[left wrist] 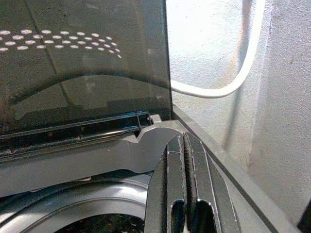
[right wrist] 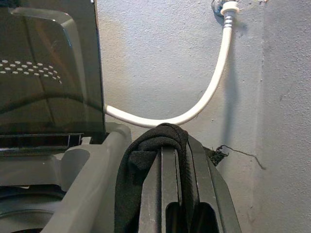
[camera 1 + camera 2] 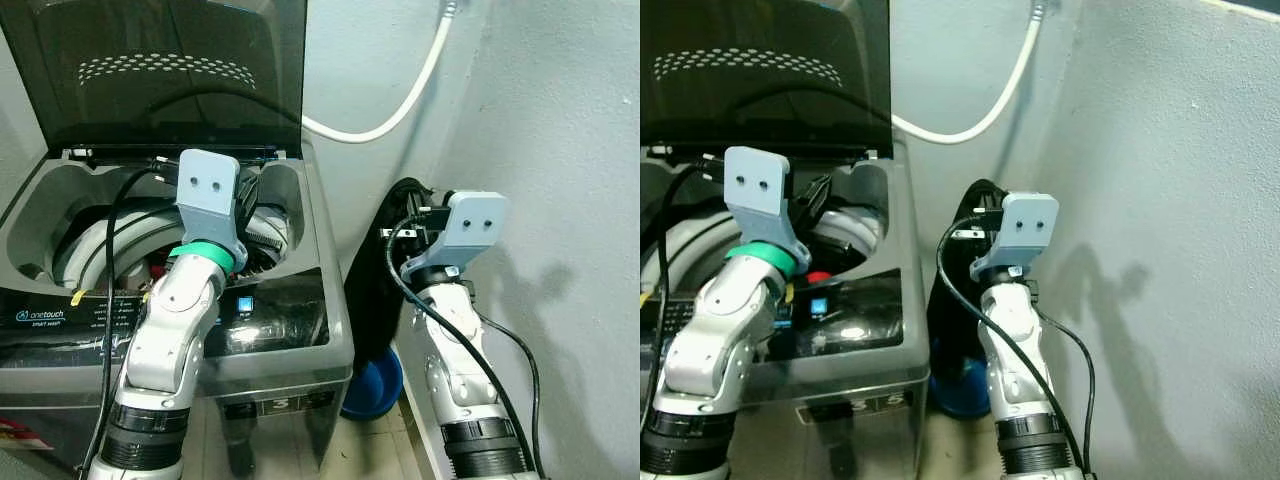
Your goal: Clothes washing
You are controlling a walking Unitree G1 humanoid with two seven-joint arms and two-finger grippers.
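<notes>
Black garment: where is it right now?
The black garment hangs from the right gripper, draped over its shut fingers, beside the washing machine's right wall, above the blue basin in the corner.

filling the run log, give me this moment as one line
grey top-load washer: lid open | left end effector: shut, empty, over drum | right end effector: shut on black cloth, beside washer
</notes>
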